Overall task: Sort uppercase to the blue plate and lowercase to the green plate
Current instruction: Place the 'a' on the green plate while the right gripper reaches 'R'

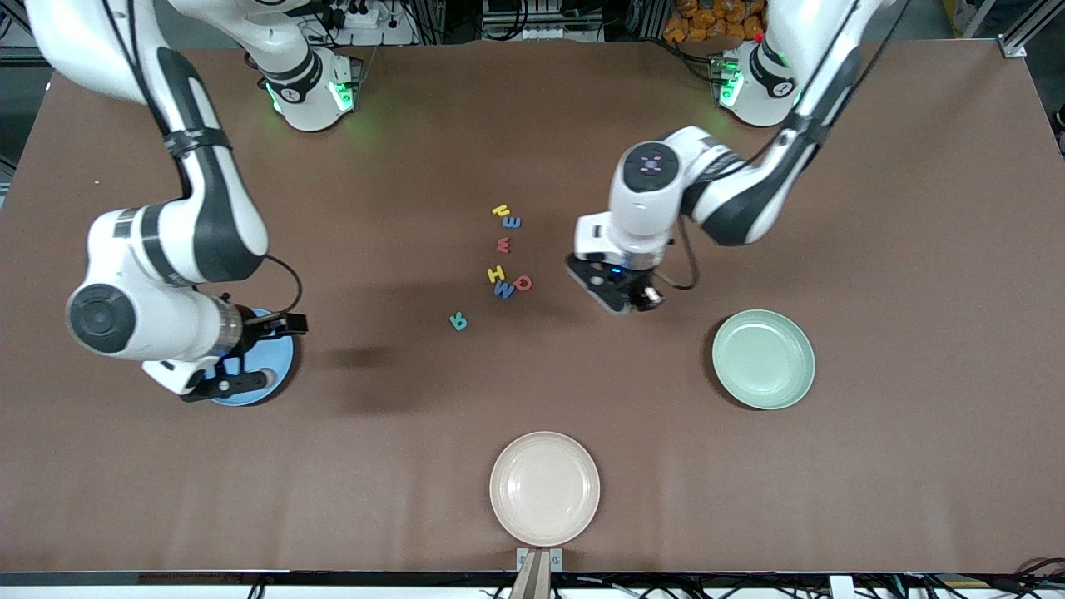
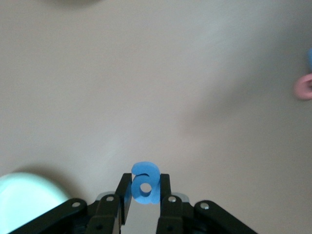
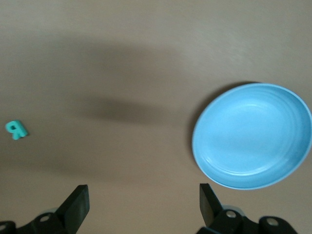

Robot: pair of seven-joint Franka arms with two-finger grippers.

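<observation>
My left gripper is shut on the blue lowercase a, held up over bare table between the letter row and the green plate. On the table lie yellow u, blue m, red w, yellow H, red O, blue W and teal R. My right gripper is open and holds nothing, hanging by the blue plate, which the arm partly covers in the front view.
A cream plate sits at the table edge nearest the front camera, midway along it. Brown table surface stretches around all three plates. The arms' bases stand along the edge farthest from the front camera.
</observation>
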